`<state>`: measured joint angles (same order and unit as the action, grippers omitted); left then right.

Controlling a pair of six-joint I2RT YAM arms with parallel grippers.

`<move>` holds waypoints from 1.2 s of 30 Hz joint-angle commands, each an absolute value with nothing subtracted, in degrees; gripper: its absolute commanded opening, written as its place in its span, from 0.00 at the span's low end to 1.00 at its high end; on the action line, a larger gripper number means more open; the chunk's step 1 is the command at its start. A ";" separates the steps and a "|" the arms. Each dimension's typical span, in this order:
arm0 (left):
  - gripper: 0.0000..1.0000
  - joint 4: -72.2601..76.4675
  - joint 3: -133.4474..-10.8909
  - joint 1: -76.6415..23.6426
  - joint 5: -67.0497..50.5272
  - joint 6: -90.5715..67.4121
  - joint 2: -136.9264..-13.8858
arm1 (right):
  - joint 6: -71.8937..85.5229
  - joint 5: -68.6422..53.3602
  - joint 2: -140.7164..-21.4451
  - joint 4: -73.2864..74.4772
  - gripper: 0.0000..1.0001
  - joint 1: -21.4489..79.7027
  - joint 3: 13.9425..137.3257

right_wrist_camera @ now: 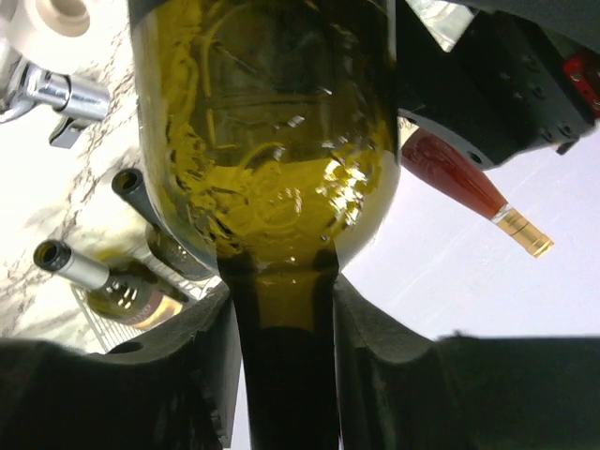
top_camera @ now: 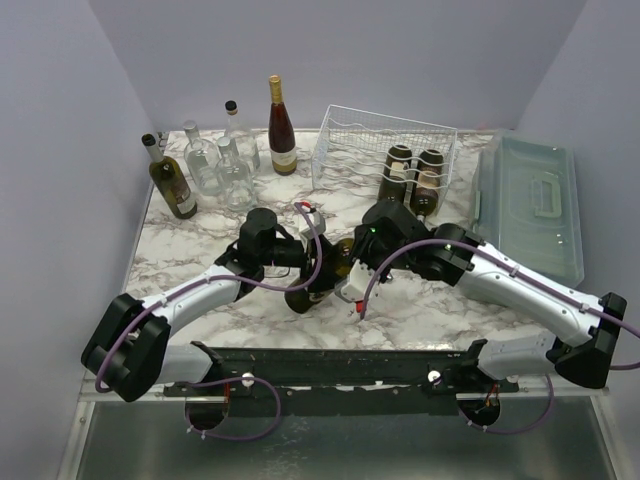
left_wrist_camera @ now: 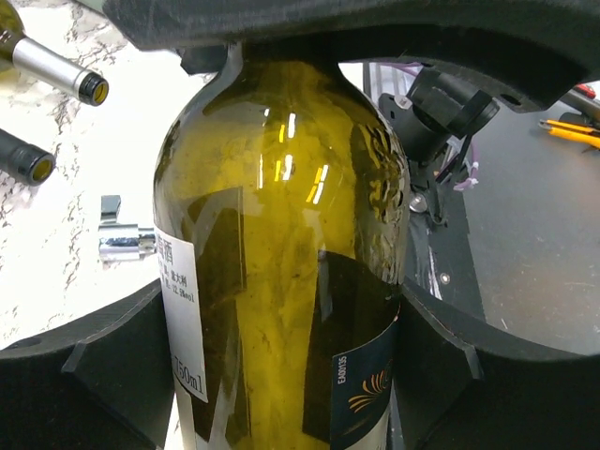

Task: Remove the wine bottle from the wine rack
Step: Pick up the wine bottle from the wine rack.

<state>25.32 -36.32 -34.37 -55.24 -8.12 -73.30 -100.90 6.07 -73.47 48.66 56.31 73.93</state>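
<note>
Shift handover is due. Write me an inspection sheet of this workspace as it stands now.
Surface: marble-pattern table; no spills seen.
Job's things: wine bottle is out of the wine rack, held in front of it; two bottles lie in the rack.
Clutter: upright bottles at the far left; lidded plastic bin at the right.
Grippers: left gripper shut on the bottle's body; right gripper shut on its neck.
Cables: purple cables run along both arms; one loops near the held bottle.
Surroundings: plain pale walls; grey surface beyond the table edge, with orange-yellow items on it.
</note>
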 commanded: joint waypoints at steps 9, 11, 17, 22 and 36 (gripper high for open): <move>0.00 25.62 -34.68 -34.63 -45.07 -5.59 -64.07 | -89.74 1.12 -67.45 41.23 1.00 56.82 70.39; 0.00 25.58 -33.75 -34.63 -42.80 -5.90 -63.06 | -86.79 -0.83 -66.81 42.70 1.00 56.78 71.19; 0.00 25.15 -31.41 -34.54 -35.55 -7.13 -60.36 | -74.97 -10.05 -64.47 46.40 1.00 56.79 76.81; 0.00 24.87 -29.57 -34.54 -30.13 -7.21 -58.08 | -57.98 -17.02 -62.53 45.44 1.00 56.84 79.66; 0.00 26.33 -22.46 -37.31 -18.83 -2.99 -44.31 | 8.15 -13.88 -59.21 17.51 1.00 52.63 70.03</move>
